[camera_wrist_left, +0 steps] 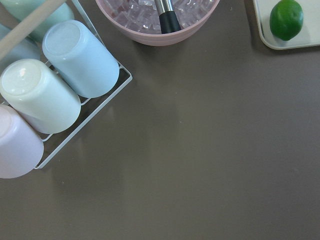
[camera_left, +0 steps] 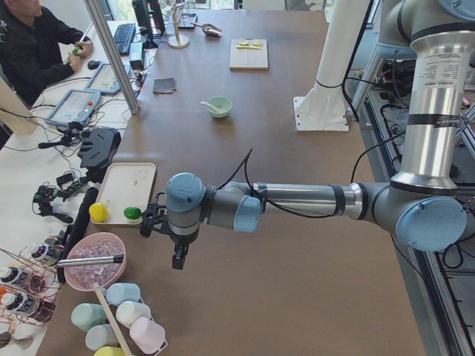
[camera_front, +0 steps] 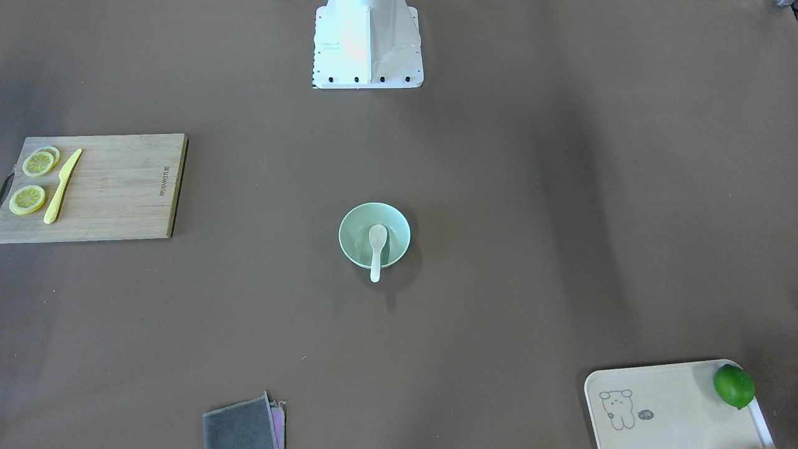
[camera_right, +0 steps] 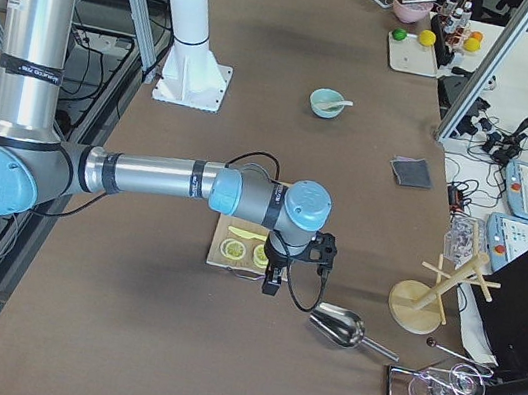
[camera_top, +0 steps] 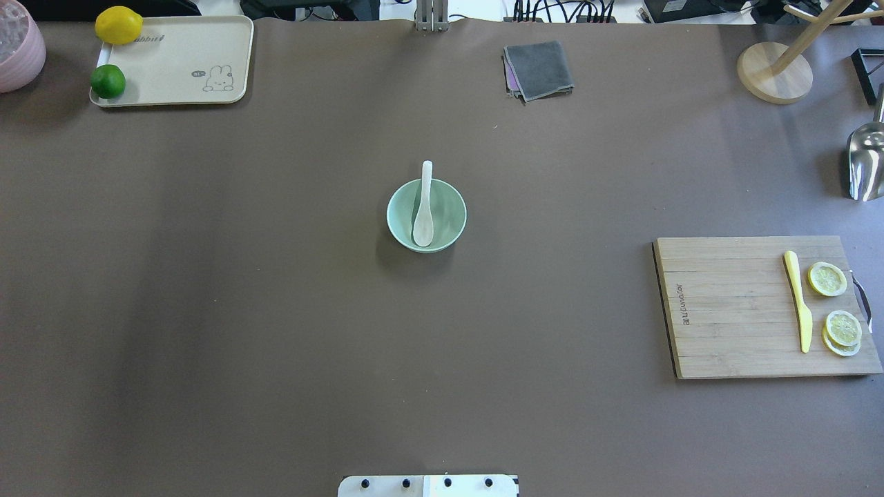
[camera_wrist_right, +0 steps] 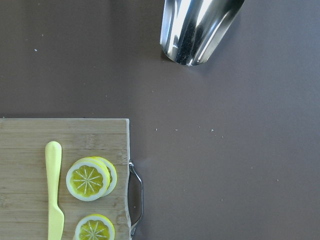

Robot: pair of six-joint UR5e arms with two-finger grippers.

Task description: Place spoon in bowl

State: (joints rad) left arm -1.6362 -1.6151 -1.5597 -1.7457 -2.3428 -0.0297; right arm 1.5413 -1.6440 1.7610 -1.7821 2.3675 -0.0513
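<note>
Nearest, the left gripper (camera_left: 178,256) and right gripper (camera_right: 272,282) hang at opposite table ends, seen only side-on. I cannot tell whether their fingers are apart or together. Farther out, mid-table, the spoon (camera_top: 423,210) rests with its scoop inside the bowl (camera_top: 449,207), handle over the far rim — placement looks finished, no further move needed.

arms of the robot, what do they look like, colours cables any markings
The left arm and right arm are both silver metal tubes with pale blue joint caps. Each upright tube carries a black band and small lettering. A thin black cable loops along each forearm. Each arm ends in a small black hand: left hand, right hand.
</note>
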